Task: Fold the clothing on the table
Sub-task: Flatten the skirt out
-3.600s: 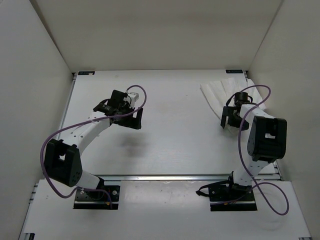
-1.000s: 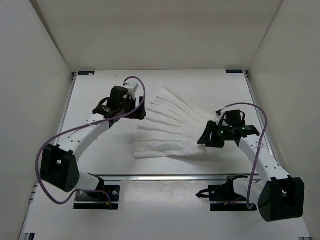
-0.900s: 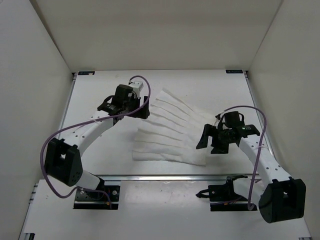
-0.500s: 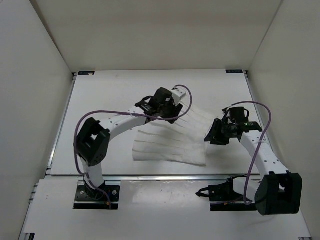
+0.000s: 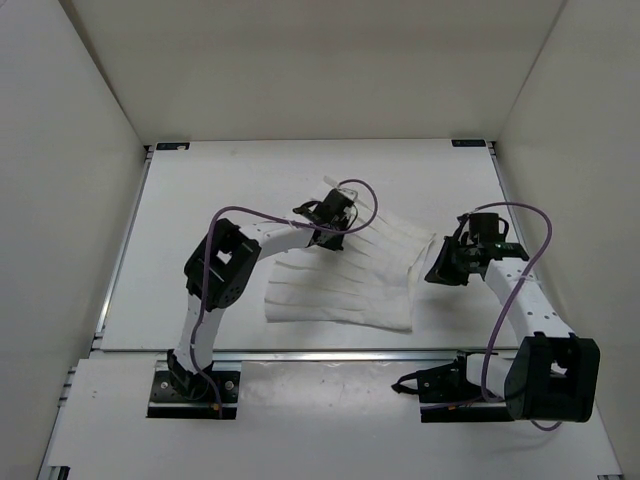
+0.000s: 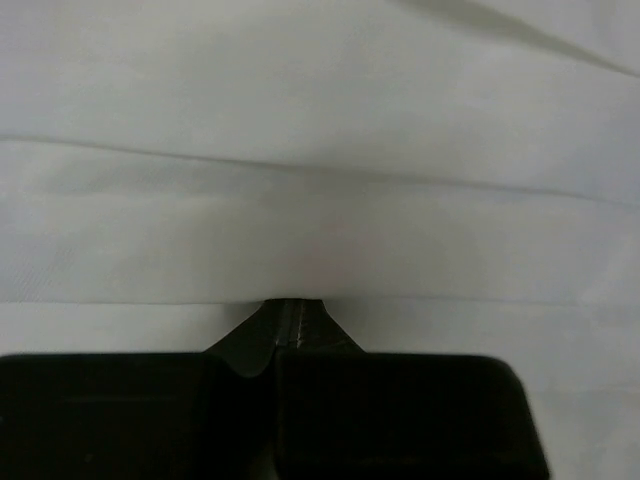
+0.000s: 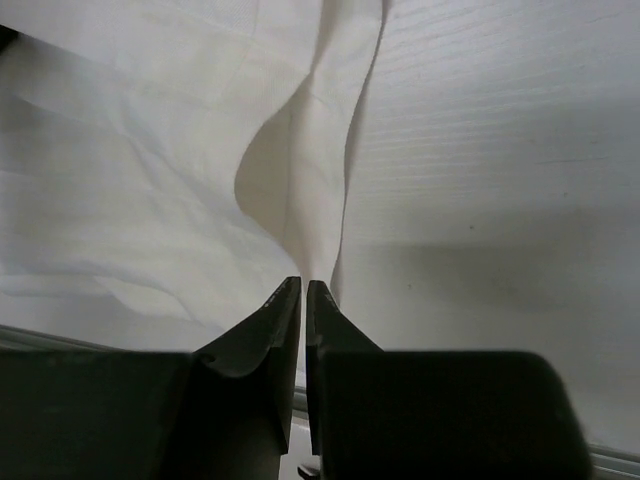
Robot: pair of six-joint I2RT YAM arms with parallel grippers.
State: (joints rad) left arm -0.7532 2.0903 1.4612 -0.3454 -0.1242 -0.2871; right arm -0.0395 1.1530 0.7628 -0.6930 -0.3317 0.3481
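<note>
The clothing (image 5: pixel 345 285) is a thin white piece with parallel crease lines, spread across the middle of the table (image 5: pixel 200 200). My left gripper (image 5: pixel 338 212) is on its upper-left part, reaching in from the left. In the left wrist view that gripper (image 6: pixel 293 305) is shut, its tip pinching a fold of the fabric (image 6: pixel 320 200) that fills the frame. My right gripper (image 5: pixel 437 270) is at the cloth's right edge. In the right wrist view its jaws (image 7: pixel 304 285) are shut just above a raised ridge of the clothing (image 7: pixel 150 180), with bare table (image 7: pixel 500 150) to the right.
White walls close in the table on three sides. An aluminium rail (image 5: pixel 330 353) runs along the near edge, with both arm bases (image 5: pixel 185 392) (image 5: pixel 455 385) just in front of it. Small black marks (image 5: pixel 170 146) (image 5: pixel 468 142) sit at the far corners.
The left arm swung right onto the cloth and shut there. The right gripper shifted slightly left and shut just above the cloth's right edge. The cloth's fanned far corner drew in.
</note>
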